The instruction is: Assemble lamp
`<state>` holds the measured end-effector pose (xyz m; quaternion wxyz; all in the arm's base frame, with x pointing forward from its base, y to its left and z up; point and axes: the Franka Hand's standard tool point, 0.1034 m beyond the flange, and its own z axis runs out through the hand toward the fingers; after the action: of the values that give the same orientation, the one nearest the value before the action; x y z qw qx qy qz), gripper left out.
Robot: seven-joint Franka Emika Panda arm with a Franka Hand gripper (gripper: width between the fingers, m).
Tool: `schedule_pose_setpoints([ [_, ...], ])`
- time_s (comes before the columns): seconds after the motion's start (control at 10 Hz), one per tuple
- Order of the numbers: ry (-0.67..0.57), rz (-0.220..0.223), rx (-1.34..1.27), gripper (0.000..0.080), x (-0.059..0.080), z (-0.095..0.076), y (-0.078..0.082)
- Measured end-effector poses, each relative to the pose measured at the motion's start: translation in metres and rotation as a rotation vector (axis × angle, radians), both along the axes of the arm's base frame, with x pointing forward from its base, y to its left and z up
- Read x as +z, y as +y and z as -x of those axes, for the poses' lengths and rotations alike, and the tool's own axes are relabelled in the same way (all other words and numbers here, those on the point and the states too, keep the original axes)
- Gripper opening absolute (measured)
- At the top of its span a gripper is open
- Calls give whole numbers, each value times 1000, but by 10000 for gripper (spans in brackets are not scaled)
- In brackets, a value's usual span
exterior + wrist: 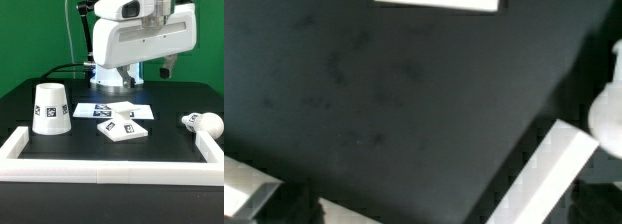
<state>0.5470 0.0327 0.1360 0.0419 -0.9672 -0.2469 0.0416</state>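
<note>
The tapered white shade (50,108) stands on the black table at the exterior view's left. The flat square base (126,128) lies in the middle, its tags facing up. The round bulb (205,123) lies at the exterior view's right, close to the frame. My gripper (167,63) hangs high at the back under the arm's white body, far from all three parts. Its fingers are wide open and empty. The wrist view shows mostly bare black table, with a rounded white shape (608,112) at its edge, maybe the bulb.
The marker board (118,108) lies just behind the base. A white rail-like frame (100,172) runs along the front and both sides of the table. It crosses the wrist view as a slanted white bar (555,168). A white corner (438,4) shows at that view's edge.
</note>
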Motion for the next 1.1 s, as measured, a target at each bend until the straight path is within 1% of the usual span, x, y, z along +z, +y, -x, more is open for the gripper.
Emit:
schedule_pose_setpoints([
  [0.1, 5, 6, -60, 700, -1, 0, 0],
  [0.2, 5, 7, -59, 700, -2, 0, 0],
  [0.3, -3, 7, -59, 700, -9, -1, -2],
  [0.4, -33, 4, -29, 700, -18, 6, -6],
  [0.5, -46, 6, -6, 700, -27, 23, -11],
  [0.7, -36, 6, 35, 700, -37, 46, -19],
  [0.9, -20, 9, 26, 700, -44, 58, -30],
  [1.1, -22, 8, 31, 700, -44, 56, -27],
])
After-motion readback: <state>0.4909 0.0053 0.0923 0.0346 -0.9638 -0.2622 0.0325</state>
